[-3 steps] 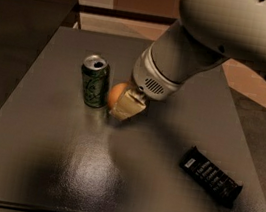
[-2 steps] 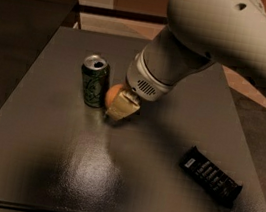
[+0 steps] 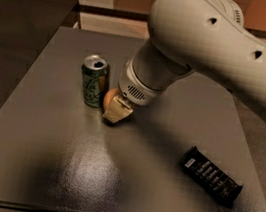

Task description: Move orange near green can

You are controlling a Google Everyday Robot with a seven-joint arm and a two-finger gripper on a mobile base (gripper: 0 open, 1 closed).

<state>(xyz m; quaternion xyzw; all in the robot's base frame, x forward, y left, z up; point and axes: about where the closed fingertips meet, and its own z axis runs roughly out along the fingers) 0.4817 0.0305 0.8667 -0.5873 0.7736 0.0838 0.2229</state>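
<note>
Gripper [image 3: 117, 111] low over the orange [image 3: 109, 99], just at four o'clock of the green can [image 3: 94, 80]. Looks like the drop-off spot; still clamped; whether it's starting to open, can't tell.

gripper [image 3: 117, 111] just right of green can [image 3: 94, 80], in view at end of arm [image 3: 209, 45] | orange [image 3: 108, 98]: sliver showing at gripper's left, rest covered | arm: cut by right edge, up-right of gripper | black wrapper [image 3: 211, 176], lower right of gripper: print unreadable

One camera looks down at a slant across the table [image 3: 60, 177] from its near edge, fairly close. The gripper [image 3: 116, 110] sits left of centre in view, just beside the can [image 3: 94, 82].
</note>
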